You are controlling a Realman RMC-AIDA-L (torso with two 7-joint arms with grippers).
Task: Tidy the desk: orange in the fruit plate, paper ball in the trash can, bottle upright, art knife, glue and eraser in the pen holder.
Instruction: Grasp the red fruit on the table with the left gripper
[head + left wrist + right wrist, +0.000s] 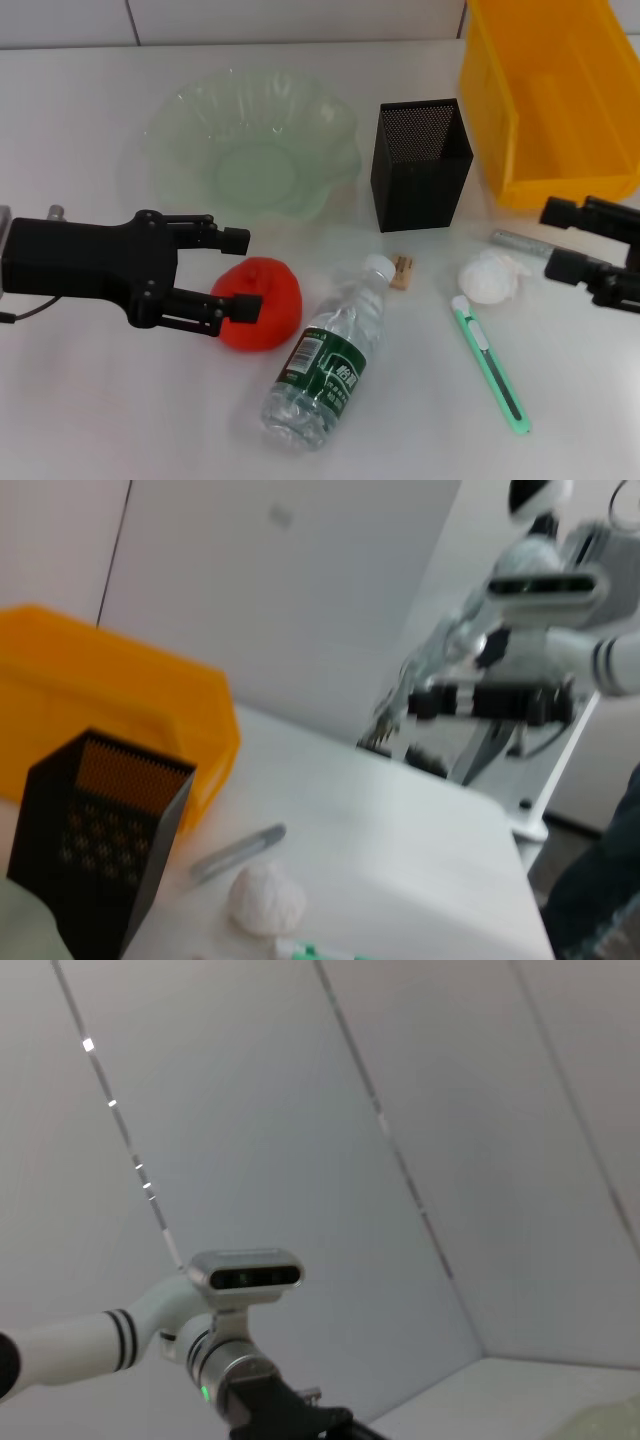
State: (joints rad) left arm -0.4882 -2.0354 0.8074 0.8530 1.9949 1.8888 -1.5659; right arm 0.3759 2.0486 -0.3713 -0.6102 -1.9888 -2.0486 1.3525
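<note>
Left end effector (236,272): fingers spread wide, above the orange (262,303), near-left of the plate (253,145). Right end effector (560,240): parted, empty, right of the paper ball (488,277). 1 bottle (327,362): lying flat.

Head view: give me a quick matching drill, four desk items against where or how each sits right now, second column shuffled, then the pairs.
Items:
1. orange
2. water bottle
3. pen holder
4. art knife

States:
A. standing empty beside the yellow bin
B. lying flat below the paper ball
C. on its side, cap toward the pen holder
D. below the fingers of the left gripper, outside the fruit plate

Pairs: 1-D, 2-C, 3-A, 4-B
</note>
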